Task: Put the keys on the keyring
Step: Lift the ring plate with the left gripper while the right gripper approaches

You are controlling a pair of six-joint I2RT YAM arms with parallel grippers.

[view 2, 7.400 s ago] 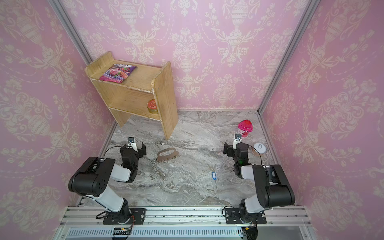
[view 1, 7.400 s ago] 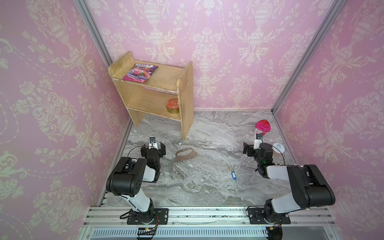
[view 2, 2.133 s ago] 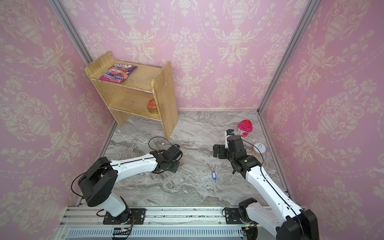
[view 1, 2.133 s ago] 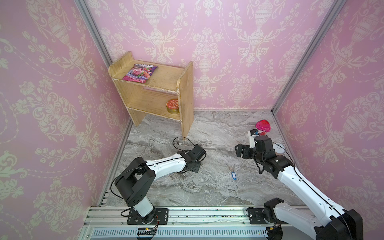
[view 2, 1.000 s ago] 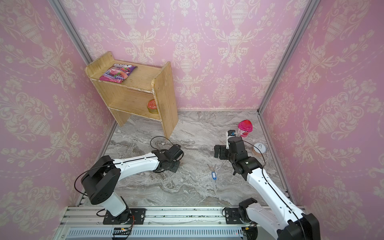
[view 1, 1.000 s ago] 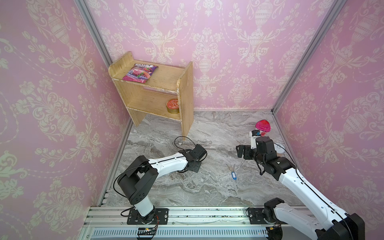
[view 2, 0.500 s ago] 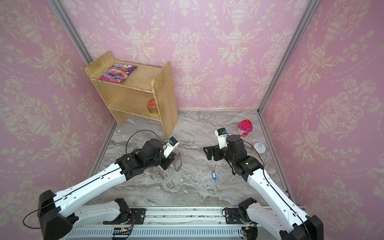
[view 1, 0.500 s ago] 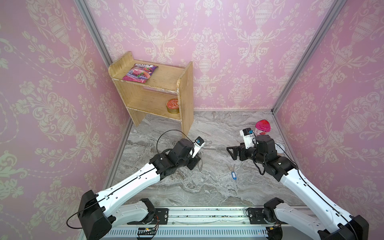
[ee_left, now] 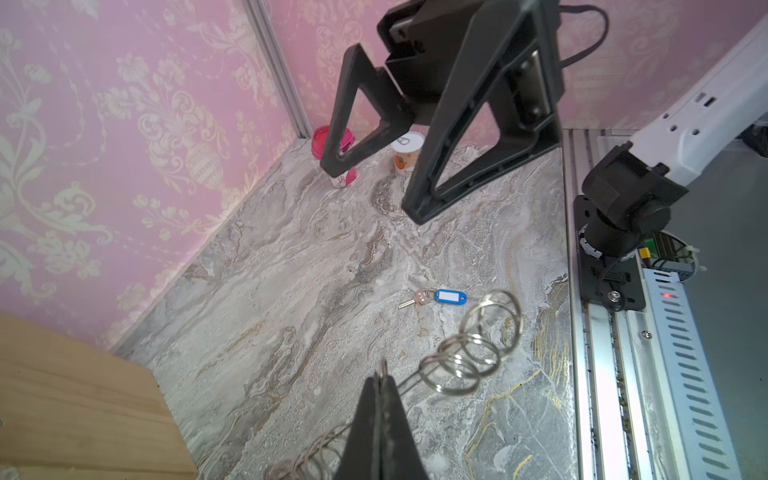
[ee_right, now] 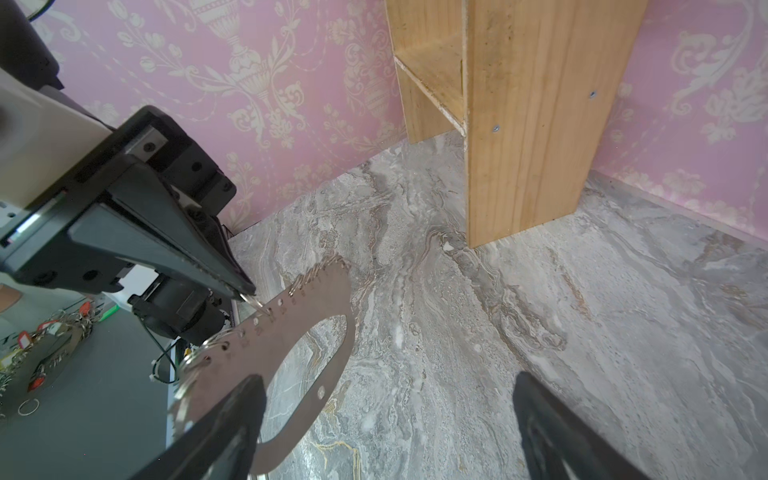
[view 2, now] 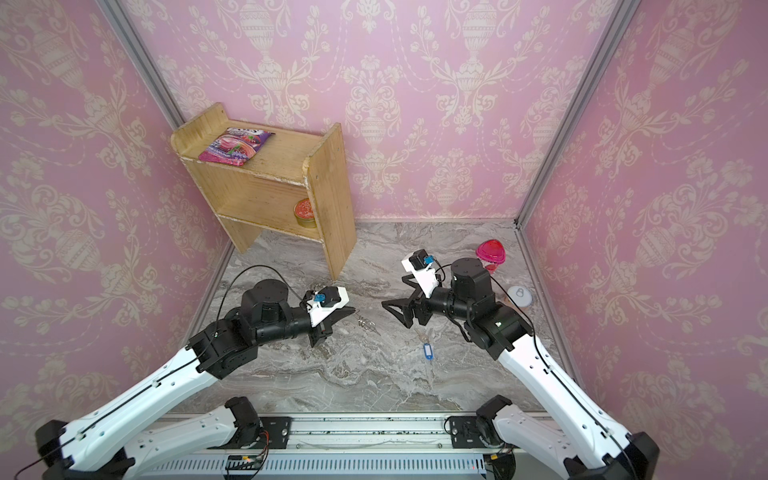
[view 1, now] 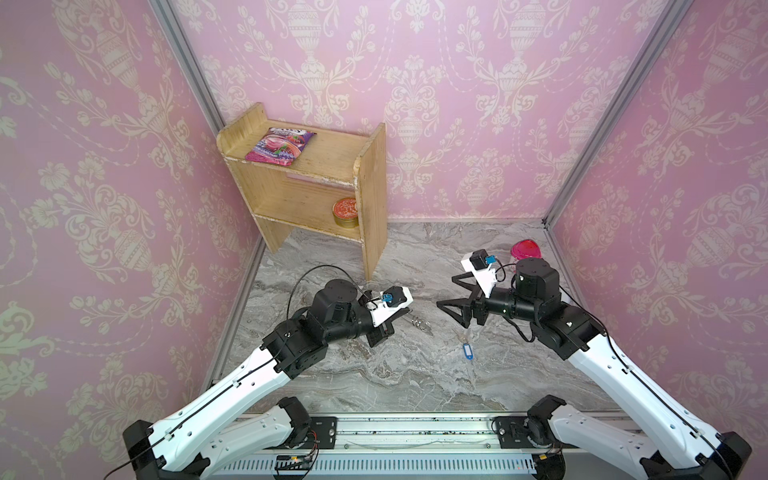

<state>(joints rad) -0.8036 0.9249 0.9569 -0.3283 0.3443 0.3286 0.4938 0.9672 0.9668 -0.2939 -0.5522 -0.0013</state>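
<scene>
keyring (ee_right: 320, 293): matt metal | keys (ee_left: 438, 296): blue plastic tag | shelf (view 1: 372, 199): bare wood

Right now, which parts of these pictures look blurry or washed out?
Left wrist view: the left pincer is soft, close to the lens, the keys sharp, the rail glares white. Right wrist view: the right pincer has blurred fingers. In both top views the table is evenly lit and sharp.

bright, even, soft light; faint shadows; wide-angle bending at top-view edges; nearest end effector fingers blur in wrist views.
</scene>
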